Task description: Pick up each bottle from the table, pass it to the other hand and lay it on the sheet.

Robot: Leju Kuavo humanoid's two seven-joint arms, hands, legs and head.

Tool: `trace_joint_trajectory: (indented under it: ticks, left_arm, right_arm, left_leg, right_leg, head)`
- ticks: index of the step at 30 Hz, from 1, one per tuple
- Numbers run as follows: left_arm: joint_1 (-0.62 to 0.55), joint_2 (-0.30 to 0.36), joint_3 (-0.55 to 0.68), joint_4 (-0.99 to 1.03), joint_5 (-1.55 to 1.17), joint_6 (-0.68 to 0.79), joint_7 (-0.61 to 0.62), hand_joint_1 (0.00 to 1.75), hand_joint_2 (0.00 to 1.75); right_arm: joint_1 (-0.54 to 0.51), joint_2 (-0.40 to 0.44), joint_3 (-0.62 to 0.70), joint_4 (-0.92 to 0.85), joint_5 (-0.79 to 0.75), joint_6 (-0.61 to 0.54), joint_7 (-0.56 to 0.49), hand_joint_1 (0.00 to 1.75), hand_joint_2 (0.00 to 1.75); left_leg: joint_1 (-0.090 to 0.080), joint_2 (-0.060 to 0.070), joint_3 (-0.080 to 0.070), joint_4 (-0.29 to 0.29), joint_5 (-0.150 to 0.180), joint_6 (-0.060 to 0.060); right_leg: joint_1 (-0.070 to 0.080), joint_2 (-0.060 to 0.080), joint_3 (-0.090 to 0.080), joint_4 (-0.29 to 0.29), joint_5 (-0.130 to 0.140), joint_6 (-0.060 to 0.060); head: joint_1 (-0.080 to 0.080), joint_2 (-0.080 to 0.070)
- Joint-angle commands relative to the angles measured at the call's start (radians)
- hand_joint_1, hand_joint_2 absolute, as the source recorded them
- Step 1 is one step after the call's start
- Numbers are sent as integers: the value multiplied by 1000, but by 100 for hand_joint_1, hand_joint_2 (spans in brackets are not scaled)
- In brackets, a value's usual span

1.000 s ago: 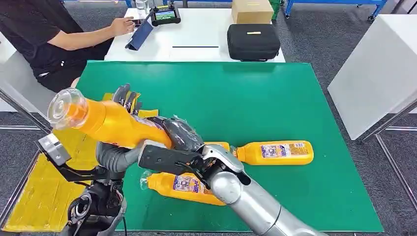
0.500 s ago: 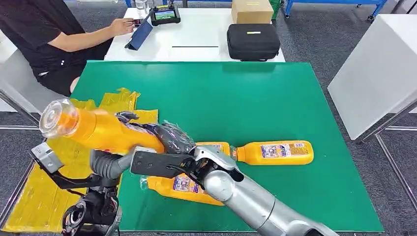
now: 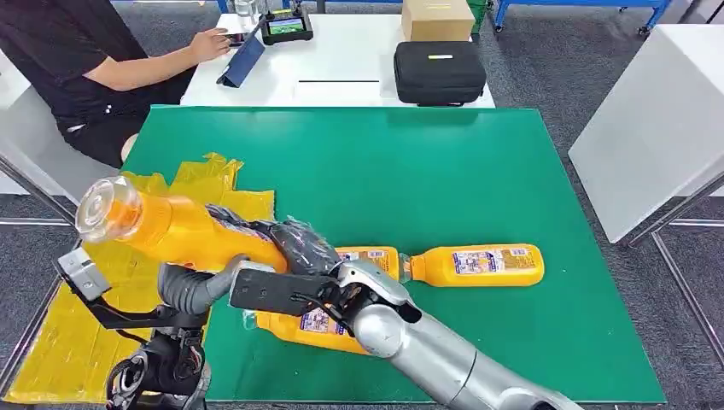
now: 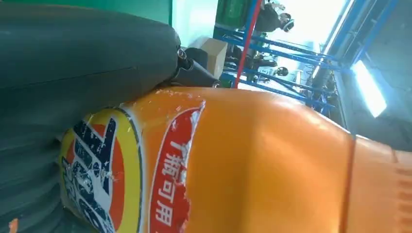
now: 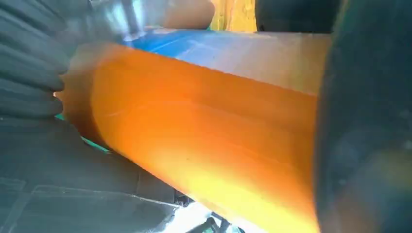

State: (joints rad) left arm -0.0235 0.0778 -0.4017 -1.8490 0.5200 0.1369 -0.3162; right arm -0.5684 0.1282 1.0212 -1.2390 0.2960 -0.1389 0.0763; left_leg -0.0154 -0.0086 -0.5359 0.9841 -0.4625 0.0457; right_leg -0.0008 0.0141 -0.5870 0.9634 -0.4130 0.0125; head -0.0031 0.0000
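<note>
Far left, a person [image 3: 81, 64] in a black top sits at the white table [image 3: 341, 68]; only the torso and one arm are in frame, the rest is cut off. A tablet [image 3: 287, 26], a black case [image 3: 440, 72] and a cardboard box [image 3: 437, 17] sit on that table.

Near left, the yellow sheet [image 3: 60, 342] lies crumpled along the left edge of the green mat [image 3: 410, 171], and a good part of it is hidden behind the arms. Above it, the held bottle [image 3: 171, 229] is up off the table, tilted, clear cap end pointing left and up. Both hands are bunched at its base end. The left hand [image 3: 224, 218] is mostly buried behind the bottle, just dark fingers peeking over the label; the left wrist view shows the bottle pressed right up against the hand's grey cover, so it looks like it's grasping it. The right hand [image 3: 299, 243] wraps the base end, and its wrist view has orange plastic jammed between the ribbed cover and the dark fingers. Honestly can't tell which hand is carrying the weight.

Under the right arm, a second bottle [image 3: 299, 329] lies on the mat, half covered. Further right, a third bottle [image 3: 478, 265] lies flat in plain sight, and another one [image 3: 371, 256] sits just left of its cap, mostly hidden by the right arm.
</note>
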Motion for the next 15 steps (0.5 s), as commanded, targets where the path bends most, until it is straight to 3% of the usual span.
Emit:
trace_joint_trajectory:
  ticks: [1, 12, 15]
  left_arm:
    - [-29, 6, 4, 9, 21, -32, -7, 175, 175]
    - [-30, 7, 6, 7, 21, -31, -5, 175, 175]
    - [7, 12, 19, -27, -28, -23, -34, 175, 175]
  right_arm:
    - [90, -118, -78, -13, -32, -30, -47, 0, 0]
    - [98, -110, -86, -18, -35, -35, -46, 0, 0]
    - [175, -153, -217, -116, -15, -96, -102, 0, 0]
  left_leg:
    - [2, -7, 5, -2, 0, -4]
    - [1, -2, 1, 0, -1, -3]
    - [1, -1, 1, 0, -1, -3]
  right_leg:
    - [2, -9, 8, -4, -2, 1]
    - [0, -3, 3, -1, -1, 0]
    - [0, -3, 3, -1, -1, 0]
  head:
    - [0, 0]
    - [0, 0]
    - [0, 0]
